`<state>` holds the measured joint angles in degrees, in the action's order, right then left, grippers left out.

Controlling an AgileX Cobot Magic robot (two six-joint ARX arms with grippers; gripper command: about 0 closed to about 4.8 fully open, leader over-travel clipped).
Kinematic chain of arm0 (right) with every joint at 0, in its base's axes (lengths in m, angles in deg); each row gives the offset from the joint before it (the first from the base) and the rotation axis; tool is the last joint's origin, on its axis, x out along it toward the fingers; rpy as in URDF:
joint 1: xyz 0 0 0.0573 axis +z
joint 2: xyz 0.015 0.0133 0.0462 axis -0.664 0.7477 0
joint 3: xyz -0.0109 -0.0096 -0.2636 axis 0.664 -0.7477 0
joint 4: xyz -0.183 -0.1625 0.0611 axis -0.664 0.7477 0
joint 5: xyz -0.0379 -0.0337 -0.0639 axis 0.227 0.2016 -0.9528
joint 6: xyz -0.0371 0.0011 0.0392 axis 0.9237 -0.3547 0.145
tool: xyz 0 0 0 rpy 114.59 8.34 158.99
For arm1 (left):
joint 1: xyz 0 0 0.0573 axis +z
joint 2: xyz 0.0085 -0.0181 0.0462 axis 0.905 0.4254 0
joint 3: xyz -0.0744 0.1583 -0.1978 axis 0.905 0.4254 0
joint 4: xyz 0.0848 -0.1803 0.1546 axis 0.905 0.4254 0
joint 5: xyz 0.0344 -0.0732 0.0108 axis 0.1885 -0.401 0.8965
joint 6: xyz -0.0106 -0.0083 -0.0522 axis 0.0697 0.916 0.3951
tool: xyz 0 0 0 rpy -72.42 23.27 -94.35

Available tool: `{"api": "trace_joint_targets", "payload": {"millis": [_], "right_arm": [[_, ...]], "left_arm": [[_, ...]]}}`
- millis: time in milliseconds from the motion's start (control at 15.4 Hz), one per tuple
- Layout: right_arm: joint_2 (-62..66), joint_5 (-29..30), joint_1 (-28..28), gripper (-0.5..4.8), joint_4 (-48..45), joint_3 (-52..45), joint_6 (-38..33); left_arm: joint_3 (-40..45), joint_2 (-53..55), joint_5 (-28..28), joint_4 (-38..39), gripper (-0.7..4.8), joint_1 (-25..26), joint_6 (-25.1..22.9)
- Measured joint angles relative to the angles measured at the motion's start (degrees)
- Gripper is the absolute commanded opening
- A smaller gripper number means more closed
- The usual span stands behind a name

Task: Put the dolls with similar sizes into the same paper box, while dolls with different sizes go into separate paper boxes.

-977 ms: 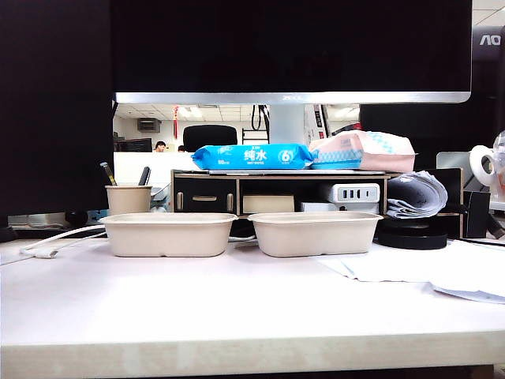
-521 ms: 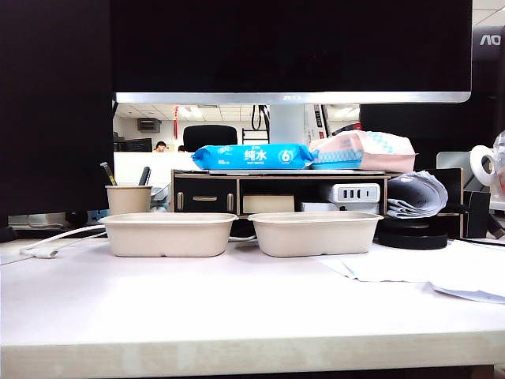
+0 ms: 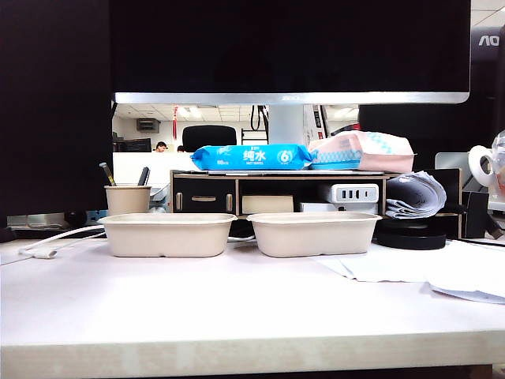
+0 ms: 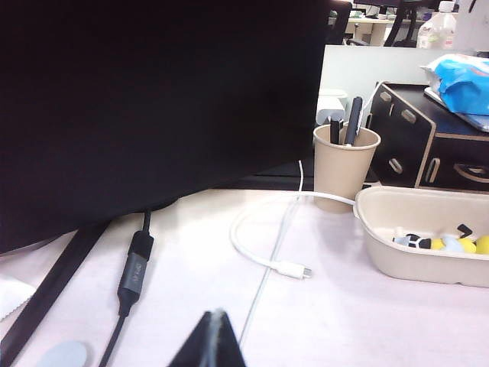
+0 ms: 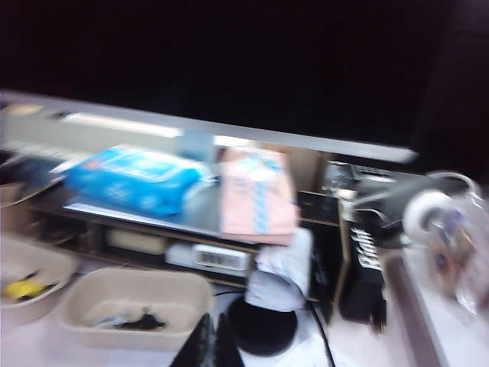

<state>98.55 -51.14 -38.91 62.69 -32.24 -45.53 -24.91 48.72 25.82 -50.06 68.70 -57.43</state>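
Neither arm is seen in the exterior view. The left gripper [image 4: 213,336] is shown only in its own wrist view, as a dark pointed tip at the frame's edge, with the jaws pressed together, nothing between them, and held low over the surface [image 4: 367,306]. The right gripper [image 5: 207,344] is likewise shown only in its wrist view, which is blurred; its two dark fingertips [image 5: 200,345] are brought together with only a thin slit between them, nothing is gripped, and it is raised above the surface.
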Motion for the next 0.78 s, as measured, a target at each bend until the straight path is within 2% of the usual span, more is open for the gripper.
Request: {"api": "trace_joint_targets", "payload": {"millis": [65, 130, 456, 651, 781], "right_arm": [[-3.43, -0.24, -1.66, -0.05, -2.03, -8.46, -2.91], [-4.11, -0.2, -1.99, -0.05, -3.15, -12.96, -3.8], [-8.66, -1.31, -2.47, -0.05, -13.53, -29.99, -5.27], [-9.44, -2.01, -2.12, -0.05, -18.71, -32.48, -7.06], [-9.68, -5.99, -2.12, -0.05, -18.91, -32.48, -7.26]], "left_arm": [[0.0, 0.0, 0.02, 0.0, -0.05, 0.0, 0.0], [0.0, 0.0, 0.0, 0.0, -0.05, 0.0, 0.0], [0.0, 0.0, 0.0, 0.0, -0.05, 0.0, -0.02], [0.0, 0.0, 0.0, 0.02, -0.05, 0.0, -0.02], [0.0, 0.0, 0.0, 0.02, -0.05, 0.0, -0.02]]}}
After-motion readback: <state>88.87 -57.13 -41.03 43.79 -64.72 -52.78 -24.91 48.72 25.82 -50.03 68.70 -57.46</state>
